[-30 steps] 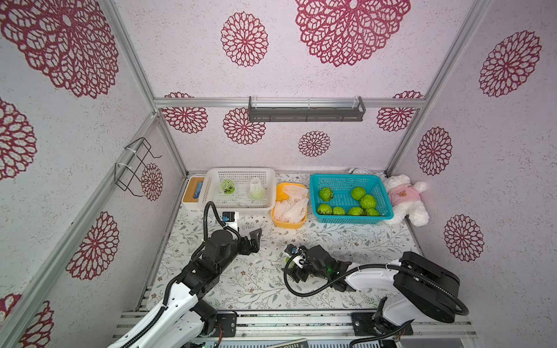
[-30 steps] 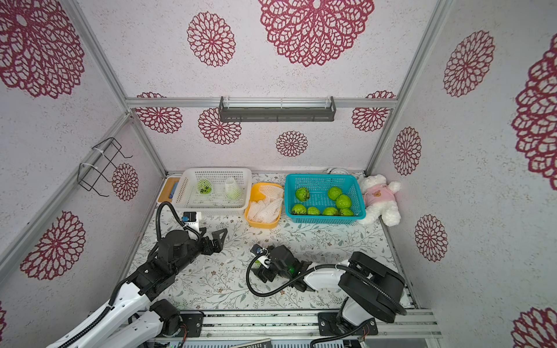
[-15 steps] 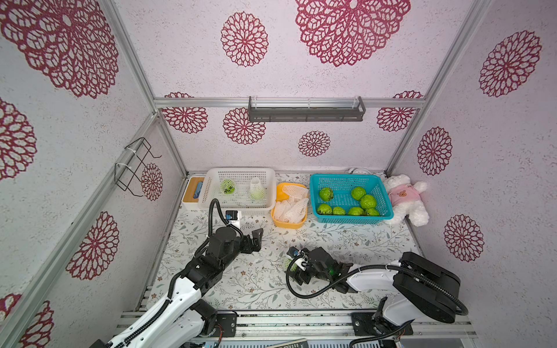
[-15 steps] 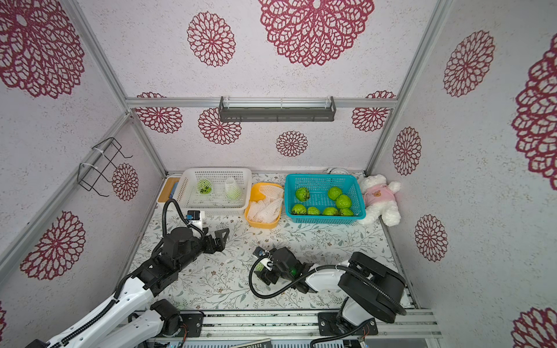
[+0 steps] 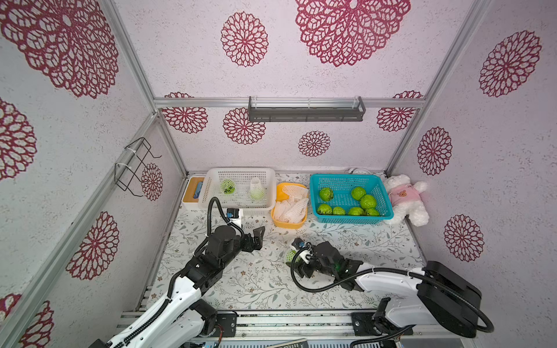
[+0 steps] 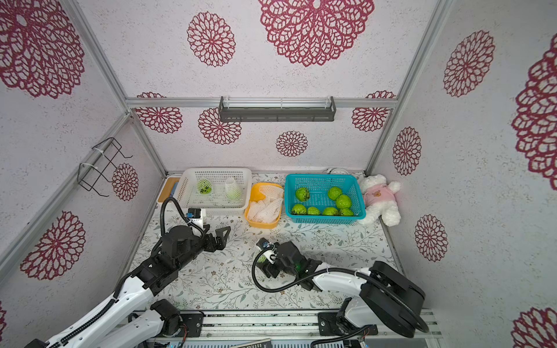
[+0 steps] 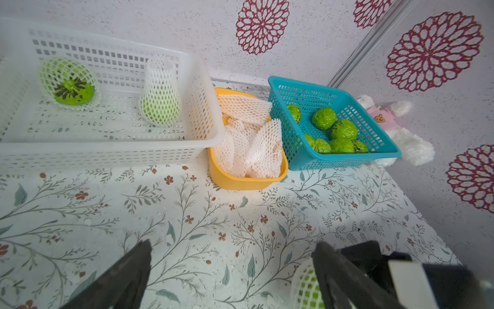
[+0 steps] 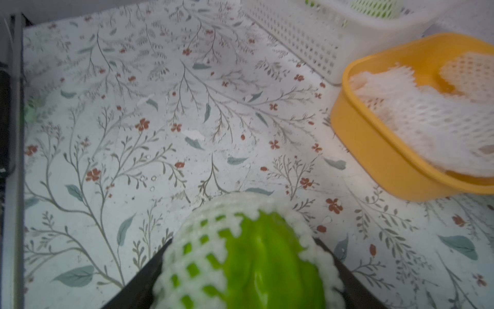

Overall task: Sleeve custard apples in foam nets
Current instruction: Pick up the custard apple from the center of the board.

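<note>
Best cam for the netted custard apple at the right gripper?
Right wrist: netted custard apple fills the foreground, mesh and skin clear. Both top views show a small green patch; left wrist only an edge sliver.

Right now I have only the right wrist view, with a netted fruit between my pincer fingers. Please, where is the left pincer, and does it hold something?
Observer: The left pincer is wide open and empty, beside your netted custard apple but not touching it.
Operator: Thank you. How many fruits are without a net?
Observer: Seven bare custard apples, all in the blue basket at the back of the table.
</note>
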Controlling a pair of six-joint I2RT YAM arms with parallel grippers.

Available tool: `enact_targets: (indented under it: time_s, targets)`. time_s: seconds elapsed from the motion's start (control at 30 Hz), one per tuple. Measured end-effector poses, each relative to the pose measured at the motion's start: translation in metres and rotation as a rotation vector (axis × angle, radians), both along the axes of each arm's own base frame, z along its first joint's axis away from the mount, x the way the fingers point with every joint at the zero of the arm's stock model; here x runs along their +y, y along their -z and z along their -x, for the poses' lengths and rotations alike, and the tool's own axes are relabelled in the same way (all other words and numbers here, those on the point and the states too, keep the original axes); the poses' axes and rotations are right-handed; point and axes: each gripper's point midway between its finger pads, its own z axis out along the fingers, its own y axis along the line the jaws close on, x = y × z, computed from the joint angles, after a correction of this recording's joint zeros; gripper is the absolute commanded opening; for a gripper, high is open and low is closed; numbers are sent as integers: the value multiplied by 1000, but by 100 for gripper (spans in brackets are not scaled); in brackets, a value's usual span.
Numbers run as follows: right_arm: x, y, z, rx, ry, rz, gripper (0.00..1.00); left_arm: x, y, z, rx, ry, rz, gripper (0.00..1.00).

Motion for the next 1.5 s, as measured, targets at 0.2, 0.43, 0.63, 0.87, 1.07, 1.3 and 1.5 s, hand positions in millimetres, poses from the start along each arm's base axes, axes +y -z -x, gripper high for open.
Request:
enact_targets:
  time_s: [0.2,0.43,0.63,0.87,1.07,1.3,1.5]
  targets:
    - [-13,-116,-39,24,129,-254,78,-40,-31,25,-187,201,-84,97]
    - [-35,-165,-45,153,209,-444,79,-96,-44,64,-402,440,-236,97]
    - [-37,-169,-42,257,230,-518,82,-120,-43,60,-478,433,-268,97]
    - [-34,-174,-36,325,211,-571,83,-136,-44,47,-553,384,-257,97]
    - [-32,-177,-34,346,201,-592,83,-154,-60,42,-607,402,-243,97]
    - [-31,-180,-31,358,185,-603,84,-160,-78,36,-652,369,-206,97]
    - [-28,-187,-28,363,159,-628,84,-173,-74,28,-653,376,-219,97]
